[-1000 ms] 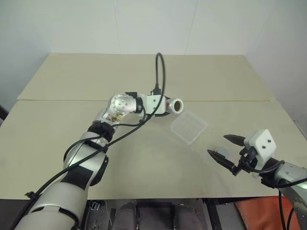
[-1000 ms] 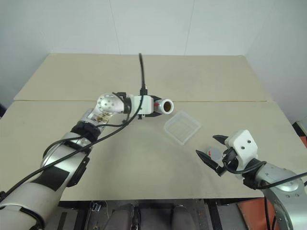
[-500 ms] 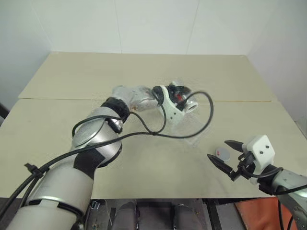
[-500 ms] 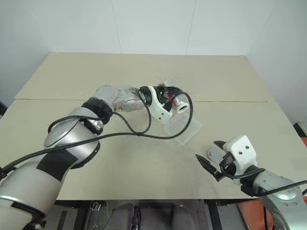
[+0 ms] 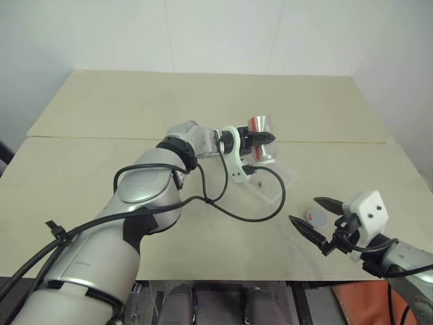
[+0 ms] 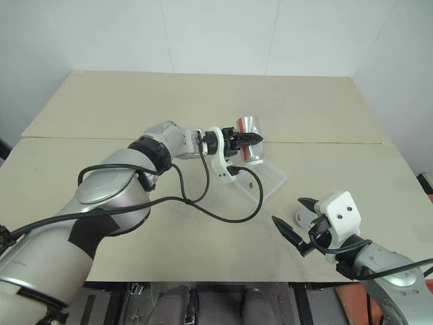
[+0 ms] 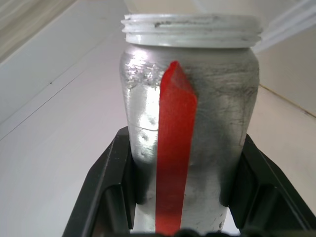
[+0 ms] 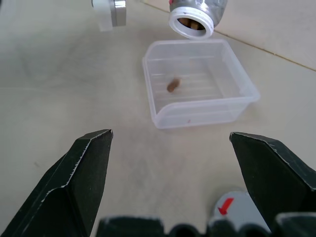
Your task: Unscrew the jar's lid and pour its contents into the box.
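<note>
Left gripper (image 5: 265,139) clamped on the jar (image 5: 261,137), which is tipped mouth-down over the box (image 8: 200,81) on the bench (image 5: 101,115). One pellet (image 8: 173,85) lies inside the box. Right gripper (image 5: 314,216) spread wide, the lid (image 5: 315,217) resting on the bench between its fingers.
</note>
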Robot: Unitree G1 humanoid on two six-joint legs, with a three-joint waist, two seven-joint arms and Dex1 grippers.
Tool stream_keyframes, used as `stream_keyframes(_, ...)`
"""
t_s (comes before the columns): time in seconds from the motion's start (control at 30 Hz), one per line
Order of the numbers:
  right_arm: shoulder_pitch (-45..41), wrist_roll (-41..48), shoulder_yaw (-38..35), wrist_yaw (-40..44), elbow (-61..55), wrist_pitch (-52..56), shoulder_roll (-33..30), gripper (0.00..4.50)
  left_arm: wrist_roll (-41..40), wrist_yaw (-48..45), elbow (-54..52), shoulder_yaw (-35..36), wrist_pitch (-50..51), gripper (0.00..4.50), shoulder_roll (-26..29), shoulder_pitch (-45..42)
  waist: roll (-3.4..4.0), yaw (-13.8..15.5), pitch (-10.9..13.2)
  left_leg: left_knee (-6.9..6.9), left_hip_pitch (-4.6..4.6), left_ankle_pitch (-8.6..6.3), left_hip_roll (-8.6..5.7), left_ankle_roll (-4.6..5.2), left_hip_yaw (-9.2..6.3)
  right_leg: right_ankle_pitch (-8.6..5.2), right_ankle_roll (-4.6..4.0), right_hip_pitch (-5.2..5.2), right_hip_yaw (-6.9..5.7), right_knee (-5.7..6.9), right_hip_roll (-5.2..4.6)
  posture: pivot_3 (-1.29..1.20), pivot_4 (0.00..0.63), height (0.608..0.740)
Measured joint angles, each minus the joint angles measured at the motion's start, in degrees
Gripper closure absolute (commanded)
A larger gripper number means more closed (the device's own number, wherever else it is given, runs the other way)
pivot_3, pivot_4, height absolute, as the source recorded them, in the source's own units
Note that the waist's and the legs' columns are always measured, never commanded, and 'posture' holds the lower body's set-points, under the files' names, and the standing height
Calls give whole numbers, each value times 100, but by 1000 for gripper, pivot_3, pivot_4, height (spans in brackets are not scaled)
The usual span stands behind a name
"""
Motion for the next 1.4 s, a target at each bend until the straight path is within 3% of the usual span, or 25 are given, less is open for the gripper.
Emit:
stream_keyframes(0.17, -4, -52, 12, -27, 14, 2, -82, 29, -51, 36, 60, 54, 22, 2503, -38, 3, 0, 18, 0, 2, -3, 0, 0, 0, -1, 0, 0, 0, -2, -1, 0, 0, 150, 740)
stream_keyframes(0.3, -24, -113, 50, -32, 89, 1, -119, 29, -927, -910, 65, 914, -169, 2503, -88, 115, 1, 10, -1, 6, -3, 0, 2, 0, 1, 0, 0, 0, -3, 1, 0, 0, 150, 740)
stream_keyframes(0.4, -23, -156, 55, -36, 118, 1, -119, 29, -1845, -2073, 80, 1790, -351, 2503, -100, 429, 4, -4, -2, 7, 1, 2, 3, -2, 3, 0, -1, 0, -3, 7, 2, 0, 150, 740)
stream_keyframes(0.6, -62, -177, 127, -87, 142, 1, -110, 29, -4899, -5234, 46, 4644, -11, 2503, -357, 1184, 7, -27, -4, 23, -1, 5, 7, -1, 2, 1, -1, 2, -7, 13, 4, 0, 150, 740)
stream_keyframes(0.7, -106, -190, 227, -90, 192, 1, -108, 29, -6239, -6281, -309, 5835, 512, 2503, -350, 1462, 11, -57, -7, 27, 3, 5, 8, -1, -1, 1, -1, 9, -7, 15, 5, 0, 150, 740)
stream_keyframes(0.83, -281, -189, 327, -76, 333, -2, -102, 29, -7601, -7055, -1438, 6822, 1539, 2503, -309, 2273, 21, -143, -13, 29, 7, 5, 9, -1, -12, 1, 0, 13, -5, 31, 5, 0, 150, 740)
stream_keyframes(0.97, -449, -229, 522, -43, 462, -5, -114, 29, -8310, -7075, -3602, 7079, 2789, 2503, -277, 3743, 23, -183, -15, 31, 10, 5, 13, -1, -40, 1, 0, 9, 6, 67, 6, 0, 150, 740)
stream_keyframes(1.13, -705, -362, 755, 43, 694, -23, -120, 29, -8385, -6539, -5864, 7037, 3704, 2503, -208, 5417, 26, -165, -18, 45, 17, 4, 13, 1, -41, 1, 0, 15, 10, 70, 6, 0, 150, 740)
stream_keyframes(1.4, -1138, -446, 988, 132, 804, -48, -116, 29, -8206, -5573, -7250, 6917, 4220, 2503, -285, 6316, 31, -117, -31, 45, 44, 1, 8, 6, -44, 1, 0, 43, 11, 57, 3, 0, 150, 740)
